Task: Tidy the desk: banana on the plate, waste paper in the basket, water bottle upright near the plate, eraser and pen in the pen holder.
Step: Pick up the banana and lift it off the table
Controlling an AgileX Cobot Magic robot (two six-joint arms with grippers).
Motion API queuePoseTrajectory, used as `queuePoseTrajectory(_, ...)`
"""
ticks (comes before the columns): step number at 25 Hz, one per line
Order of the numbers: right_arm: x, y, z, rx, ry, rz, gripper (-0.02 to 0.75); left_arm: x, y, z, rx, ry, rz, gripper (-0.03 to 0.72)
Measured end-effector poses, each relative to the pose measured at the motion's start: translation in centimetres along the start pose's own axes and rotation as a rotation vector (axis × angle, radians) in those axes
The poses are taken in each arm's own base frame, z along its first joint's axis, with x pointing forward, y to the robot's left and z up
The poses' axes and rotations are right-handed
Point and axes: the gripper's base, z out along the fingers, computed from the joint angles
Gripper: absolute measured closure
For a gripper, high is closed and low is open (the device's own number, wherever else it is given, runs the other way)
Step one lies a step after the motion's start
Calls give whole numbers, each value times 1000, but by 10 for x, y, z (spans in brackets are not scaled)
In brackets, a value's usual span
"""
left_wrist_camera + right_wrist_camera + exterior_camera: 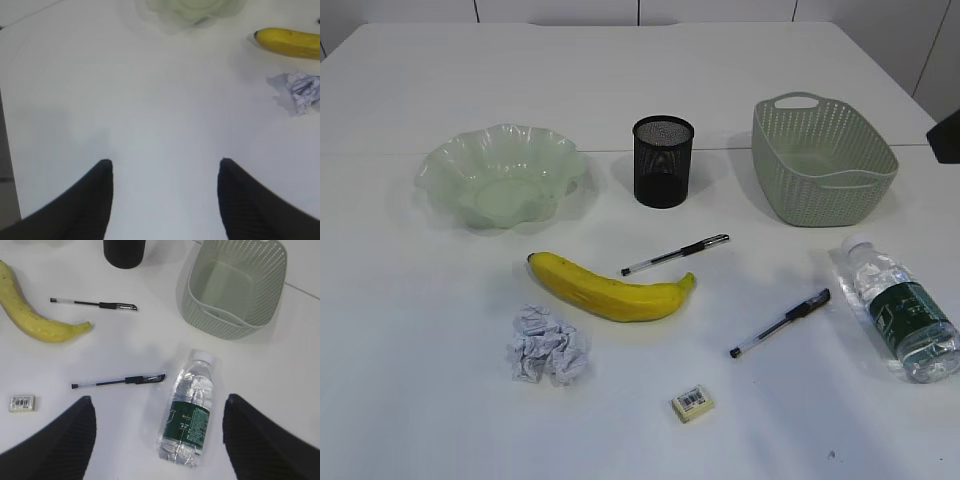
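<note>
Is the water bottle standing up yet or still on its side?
On its side. The water bottle lies flat on the desk, white cap pointing toward the basket, label facing up.

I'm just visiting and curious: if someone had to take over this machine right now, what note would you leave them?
Left end effector: open, empty, above bare desk.
Right end effector: open, empty, above the water bottle.

Where things are: banana, waste paper, eraser and two pens all lie loose on the desk. The water bottle lies on its side near the basket. Plate, pen holder and basket look empty.

Done: nothing yet.
Left: banana to plate, paper to basket, bottle upright by the plate, eraser and pens into the pen holder.
</note>
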Motion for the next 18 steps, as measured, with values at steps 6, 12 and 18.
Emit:
queuePoseTrajectory(6, 4, 1, 0, -9, 43, 0, 151, -36, -24, 19, 53, 28, 164, 223)
queuePoseTrajectory(12, 6, 1, 0, -10, 63, -3, 152, -54, -38, 33, 74, 48, 245, 223)
queuePoseTrajectory(18, 6, 1, 0, -7, 65, -5, 153, -60, -43, 46, 77, 71, 270, 223)
